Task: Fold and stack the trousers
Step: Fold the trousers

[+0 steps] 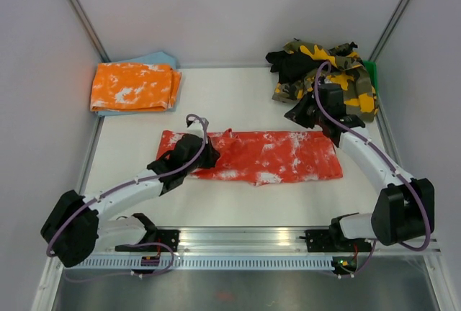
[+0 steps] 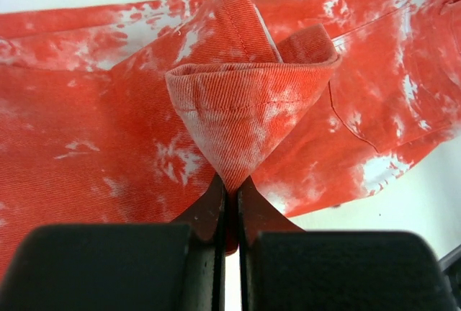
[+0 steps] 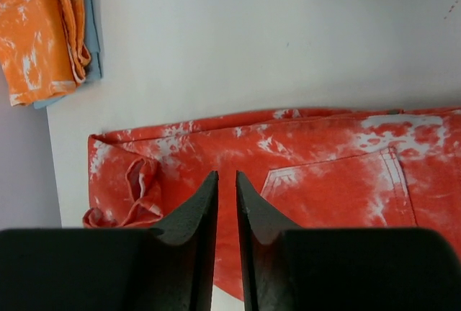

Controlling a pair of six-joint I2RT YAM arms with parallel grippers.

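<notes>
White tabletop (image 1: 238, 95) inside a pale walled booth, with a metal rail (image 1: 238, 237) running along the near edge. Left gripper (image 2: 229, 185) is clamping tight on a peaked fold of the trousers (image 1: 281, 156). The cloth is pinched between the closed jaws and is standing up in a cone above the rest. Right gripper (image 3: 227, 178) is hovering above the trousers' right part with its jaws slightly parted: narrow gap, nothing between them.

The trousers are lying flat mid-table, long axis left to right, red with white tie-dye splotches. A back pocket is showing in both wrist views, and the left end is bunching up.

A folded orange-and-white pair (image 1: 133, 86) is sitting in the far left corner on a light blue cloth (image 1: 160, 59), well apart from the red pair. A camouflage-and-black heap (image 1: 324, 66) is lying in the far right corner, just behind the right arm's wrist, with the arm's cable looping in front of it. Something green (image 1: 370, 70) is peeking out beside the heap; can't tell what it is.
</notes>
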